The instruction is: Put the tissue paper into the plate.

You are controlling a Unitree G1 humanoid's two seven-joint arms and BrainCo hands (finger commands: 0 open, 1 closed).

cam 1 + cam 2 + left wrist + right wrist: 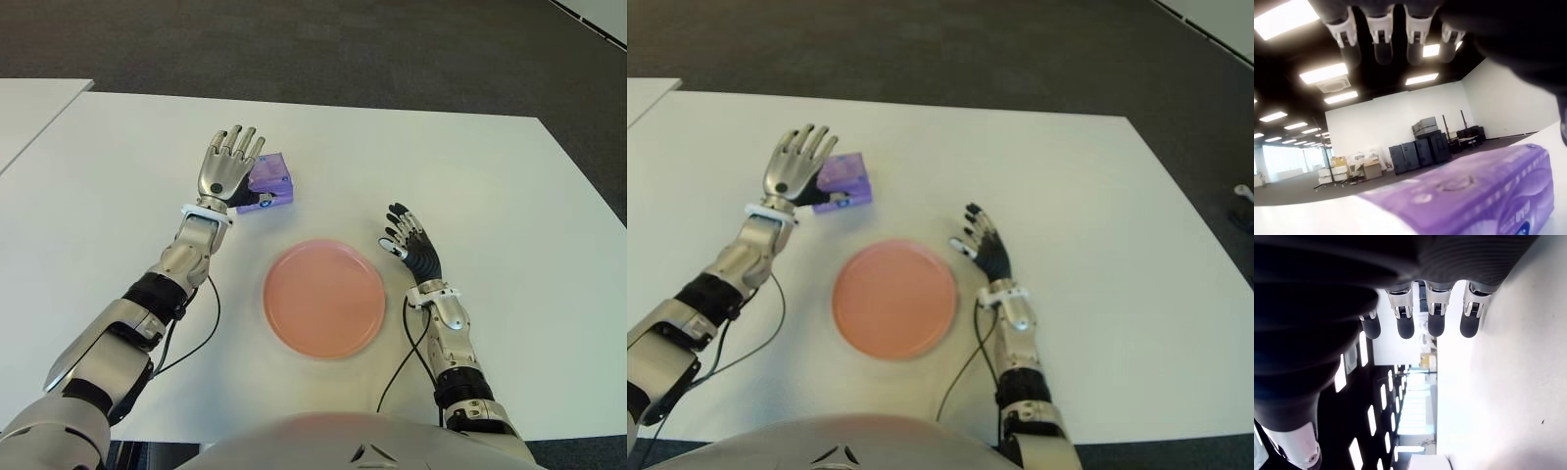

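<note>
Your left hand stood unclenched, holding nothing, just left of the tissue pack, at eleven o'clock from the plate; the right hand, also slack, was nearer the plate.

Table: a wide white top filled most of the near scene.
Second table: a white corner showed at the far left.
Floor: dark grey carpet lay beyond the far edge.
Walls: white.
Ceiling: dark, with bright rectangular light panels.
Storage: dark cases and cardboard boxes stood along the far wall.
</note>
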